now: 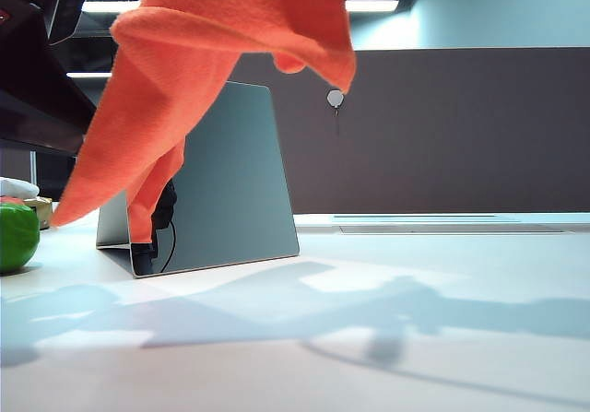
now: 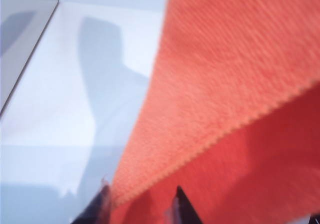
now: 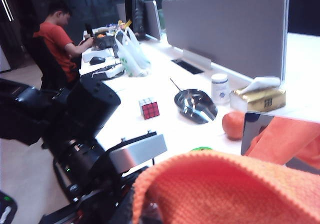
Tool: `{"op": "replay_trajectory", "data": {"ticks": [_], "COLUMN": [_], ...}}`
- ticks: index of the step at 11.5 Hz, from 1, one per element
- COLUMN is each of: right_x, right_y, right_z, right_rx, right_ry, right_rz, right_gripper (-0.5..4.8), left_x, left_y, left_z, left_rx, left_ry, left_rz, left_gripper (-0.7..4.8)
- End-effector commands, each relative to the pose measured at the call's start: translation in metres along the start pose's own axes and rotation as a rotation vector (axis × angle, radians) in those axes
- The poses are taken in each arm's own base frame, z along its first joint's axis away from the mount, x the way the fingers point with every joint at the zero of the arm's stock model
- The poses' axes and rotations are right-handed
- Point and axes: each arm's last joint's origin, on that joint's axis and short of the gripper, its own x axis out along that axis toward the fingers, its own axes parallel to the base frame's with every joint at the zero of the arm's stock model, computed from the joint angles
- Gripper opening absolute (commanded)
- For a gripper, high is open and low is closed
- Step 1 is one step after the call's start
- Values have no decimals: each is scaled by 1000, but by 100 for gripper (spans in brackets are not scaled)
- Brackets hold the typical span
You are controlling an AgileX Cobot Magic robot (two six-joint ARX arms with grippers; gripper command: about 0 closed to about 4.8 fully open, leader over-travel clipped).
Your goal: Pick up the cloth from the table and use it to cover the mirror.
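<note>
The orange cloth [image 1: 212,52] hangs in the air, in front of the mirror [image 1: 230,191], which stands on the white table [image 1: 387,338]. One corner trails down on the left. My left gripper [image 2: 141,209] is part open around a fold of the cloth [image 2: 235,83], with the table below it. The cloth [image 3: 225,189] also covers the jaws of my right gripper [image 3: 150,214], which is shut on it. In the right wrist view the mirror [image 3: 280,134] reflects the cloth. In the exterior view, neither gripper's jaws show.
A green round object [image 1: 17,235] lies at the table's left edge, under my left arm [image 1: 37,80]. Behind the mirror are an orange fruit [image 3: 232,124], a tissue box [image 3: 257,97], a jar [image 3: 219,87], a dark dish [image 3: 195,105] and a puzzle cube [image 3: 149,108]. A brown partition [image 1: 442,126] closes the back.
</note>
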Motion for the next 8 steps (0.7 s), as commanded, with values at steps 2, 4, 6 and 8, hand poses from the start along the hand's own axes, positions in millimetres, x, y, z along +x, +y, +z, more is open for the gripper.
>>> {"op": "replay_trajectory", "data": {"ticks": [2, 4, 6, 8], "right_x": [-10, -13, -20, -22], "right_y": [13, 16, 20, 18], "right_z": [10, 13, 22, 23], "right_rx": [-11, -27, -74, -76], "right_ry": [3, -4, -40, -43], "right_rz": [93, 142, 114, 101], "right_gripper": [-1, -1, -1, -1], "left_x": [0, -1, -1, -1], "left_y": [-2, -5, -6, -8], "left_z": [2, -2, -6, -7], "left_rx": [14, -21, -53, -49], "left_ry": [-22, -9, 19, 20], "left_rz": [-52, -149, -173, -220], "left_gripper": [163, 162, 162, 162]}}
